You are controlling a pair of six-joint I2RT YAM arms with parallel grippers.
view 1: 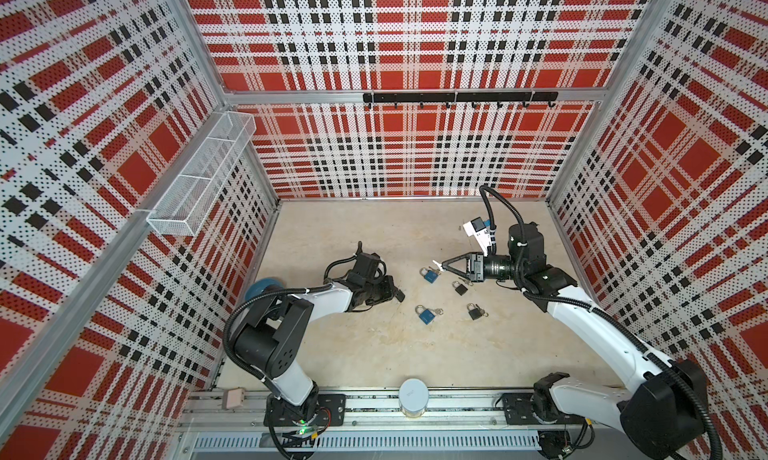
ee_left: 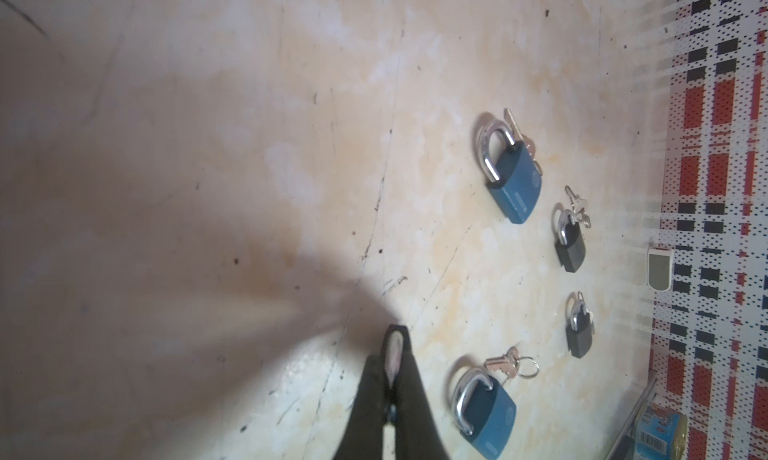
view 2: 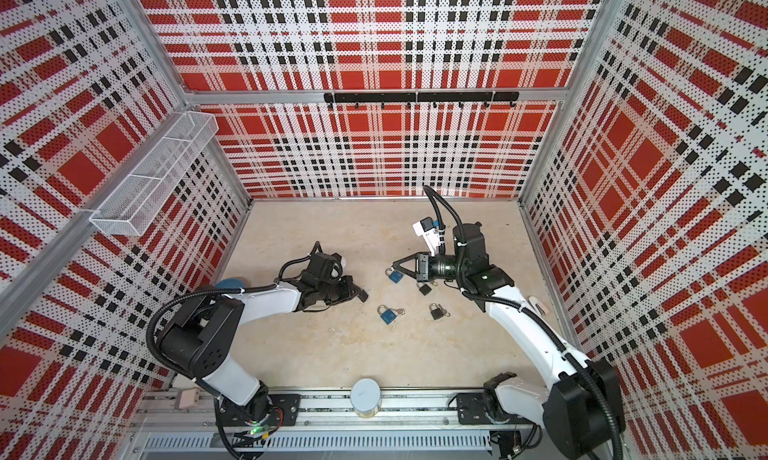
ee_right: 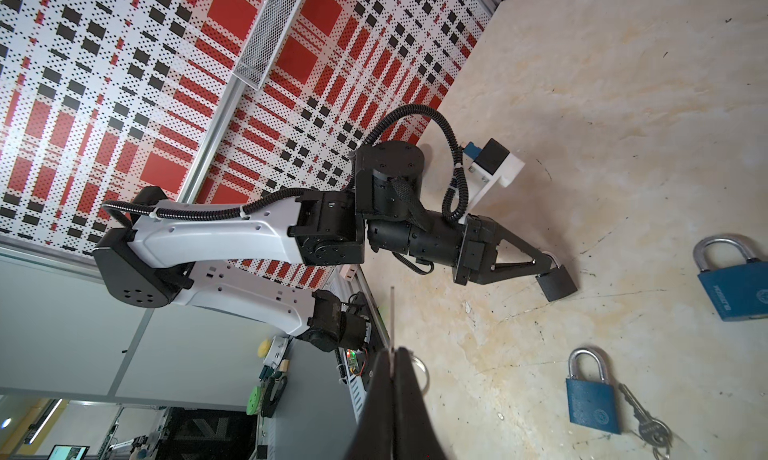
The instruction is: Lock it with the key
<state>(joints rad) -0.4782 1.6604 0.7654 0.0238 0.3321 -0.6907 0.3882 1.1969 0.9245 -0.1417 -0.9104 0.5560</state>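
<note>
— So, left hand (ee_right: 547, 262) is pinching the black padlock (ee_right: 557, 284) by its shackle, down at the desk (ee_right: 623, 146).
— Yep, right hand (ee_right: 392, 354) is clamping the key (ee_right: 392, 312), blade poking out, well apart from it.

Small black metal padlock (ee_right: 557, 285), hanging tilted by its silver shackle, near mid-floor, thin silver key (ee_right: 392, 325) on a ring, held edge-on, just right of it, slightly farther back

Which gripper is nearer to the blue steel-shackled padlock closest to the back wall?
Left. The left gripper is low down, just left of that blue padlock; the right gripper is farther off, high above the table.
</note>
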